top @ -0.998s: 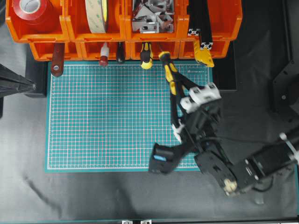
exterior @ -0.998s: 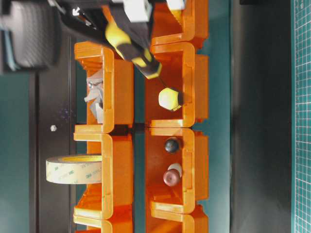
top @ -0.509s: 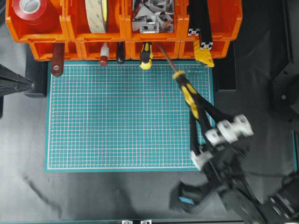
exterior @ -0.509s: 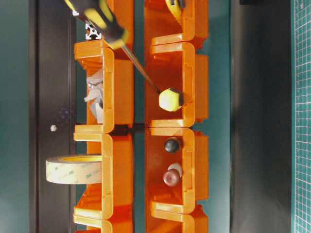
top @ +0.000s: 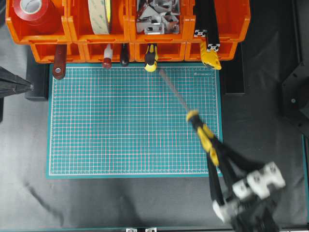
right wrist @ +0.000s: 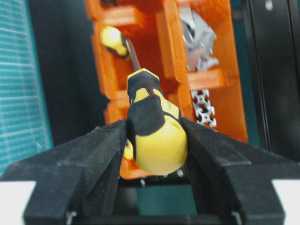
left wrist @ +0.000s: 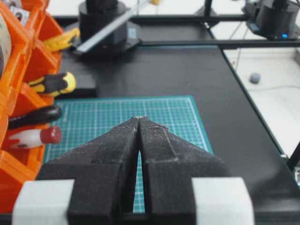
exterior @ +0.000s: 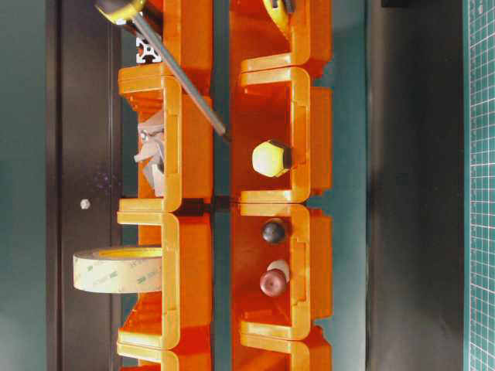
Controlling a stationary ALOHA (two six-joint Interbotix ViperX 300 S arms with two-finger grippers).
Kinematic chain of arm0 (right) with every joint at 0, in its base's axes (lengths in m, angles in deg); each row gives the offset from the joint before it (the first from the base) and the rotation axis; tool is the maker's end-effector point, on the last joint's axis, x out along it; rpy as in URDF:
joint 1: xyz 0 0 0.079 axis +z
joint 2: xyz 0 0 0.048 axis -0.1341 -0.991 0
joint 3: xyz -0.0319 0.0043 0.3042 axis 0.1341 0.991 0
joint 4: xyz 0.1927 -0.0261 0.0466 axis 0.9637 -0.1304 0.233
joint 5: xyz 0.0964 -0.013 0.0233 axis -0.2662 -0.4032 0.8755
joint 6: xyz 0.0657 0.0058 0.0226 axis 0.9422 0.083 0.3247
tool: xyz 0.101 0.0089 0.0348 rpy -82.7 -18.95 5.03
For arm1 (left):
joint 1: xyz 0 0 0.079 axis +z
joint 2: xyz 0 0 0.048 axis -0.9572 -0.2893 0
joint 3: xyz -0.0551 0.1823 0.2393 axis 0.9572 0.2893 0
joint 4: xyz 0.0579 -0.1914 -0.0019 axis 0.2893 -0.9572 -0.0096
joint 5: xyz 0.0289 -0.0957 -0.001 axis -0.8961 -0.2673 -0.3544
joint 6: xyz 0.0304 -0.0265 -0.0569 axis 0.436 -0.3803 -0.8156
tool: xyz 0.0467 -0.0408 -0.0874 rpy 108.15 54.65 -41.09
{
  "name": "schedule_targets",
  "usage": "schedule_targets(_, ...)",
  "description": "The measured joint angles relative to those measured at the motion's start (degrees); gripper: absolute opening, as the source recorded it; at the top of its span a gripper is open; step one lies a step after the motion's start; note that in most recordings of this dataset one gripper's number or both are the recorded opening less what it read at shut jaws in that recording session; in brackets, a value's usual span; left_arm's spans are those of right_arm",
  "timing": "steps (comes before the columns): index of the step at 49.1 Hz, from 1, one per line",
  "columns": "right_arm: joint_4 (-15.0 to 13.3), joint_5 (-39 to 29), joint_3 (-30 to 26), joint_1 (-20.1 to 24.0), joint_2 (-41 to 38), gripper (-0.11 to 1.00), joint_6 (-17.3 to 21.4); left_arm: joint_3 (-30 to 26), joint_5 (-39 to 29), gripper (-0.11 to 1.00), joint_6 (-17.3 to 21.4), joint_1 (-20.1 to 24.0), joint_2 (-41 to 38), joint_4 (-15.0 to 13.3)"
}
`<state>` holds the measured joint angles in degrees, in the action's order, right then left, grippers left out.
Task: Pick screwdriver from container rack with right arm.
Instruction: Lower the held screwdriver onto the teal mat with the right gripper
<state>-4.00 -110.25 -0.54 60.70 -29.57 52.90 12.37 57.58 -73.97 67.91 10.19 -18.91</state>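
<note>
The right pincer point(top: 217, 166) is closed on the yellow-and-black handle of the screwdriver point(top: 203, 135), which is seen squeezed between the two black fingers point(right wrist: 89, 159) in the right wrist view. In the overhead view the screwdriver is held clear of the container rack point(top: 128, 29), above the lower right part of the green cutting mat point(top: 120, 121), with its thin dark shaft slanted up and left so that the tip lies near the rack's front row but apart from it. In the table-level view the shaft point(exterior: 182, 77) is seen crossing in front of an orange bin, its tip just short of the stubby yellow-and-black tool point(exterior: 271, 158) that is lodged in the lower row. White blocks point(top: 258, 181) are seen at the base of the right fingers, near the lower right corner of the overhead view. The left pincer point(left wrist: 139, 123) is shown closed on nothing, its fingertips pressed together off the left edge of the mat. In the rack, a red tape roll point(top: 34, 12), a beige tape roll point(top: 99, 14), grey metal parts point(top: 154, 17) and black extrusions point(top: 207, 24) are kept in the back row, and a brown-handled tool point(top: 59, 60) and a red-tipped tool point(top: 107, 57) stick out of the front row. The mat is laid on a black bench point(top: 120, 203).
</note>
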Motion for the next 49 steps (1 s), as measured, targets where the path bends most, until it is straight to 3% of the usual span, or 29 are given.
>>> schedule_targets(14,-0.4,6.9,-3.3,2.0,-1.7,0.40,-2.9,-0.2,-0.1,0.00,0.0,0.4,2.2,-0.1)
schedule_targets(26,-0.4,18.7,4.8,-1.8,-1.0,0.40,-1.9,-1.5,-0.1,0.00,0.0,0.4,5.2,-0.1)
schedule_targets(38,-3.1,32.6,14.2,-10.2,1.8,0.40,3.3,-2.4,0.0,0.00,0.0,0.4,6.5,0.0)
schedule_targets(49,-6.2,43.3,21.4,-16.2,2.0,0.40,13.5,-2.4,-0.1,0.00,0.0,0.5,6.5,0.0)
